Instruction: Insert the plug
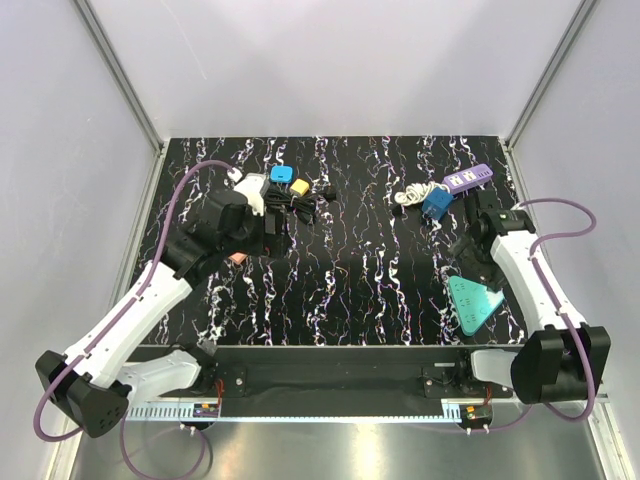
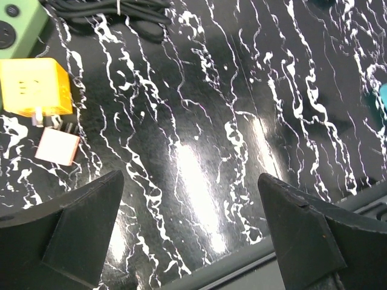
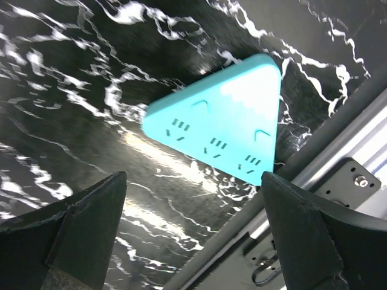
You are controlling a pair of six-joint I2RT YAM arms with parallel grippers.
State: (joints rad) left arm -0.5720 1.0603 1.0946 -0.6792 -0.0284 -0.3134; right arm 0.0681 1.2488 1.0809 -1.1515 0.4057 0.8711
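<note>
– Black, white-veined glossy tabletop (image 1: 350, 290), white walls around it. Locate the plug.
– One small salmon-pink square plug (image 2: 56, 147), metal prongs showing, lies flat on the tabletop just beside a yellow cube adapter (image 2: 35, 87). It sits left of the left gripper (image 2: 190, 181), outside the fingers and untouched. That this is the task's plug is my judgement; a blue plug (image 1: 437, 203) lies farther right.
– Tool state?
– Left gripper spread wide, holding nothing. Right gripper (image 3: 193, 178) likewise spread and empty, hovering over a teal triangular plastic socket block (image 3: 221, 130) near the table's front edge.
– Handling?
– Judged light, rigid, smooth-sided plastic, likely to skate on this gloss if nudged. Take it across the two flat body sides, clear of the prongs, so they stay free for the slots. A crooked push could bend them.
– Surroundings?
– Beyond the yellow cube, a black bundled cable (image 2: 115, 12). Plug and teal block are well apart.
</note>
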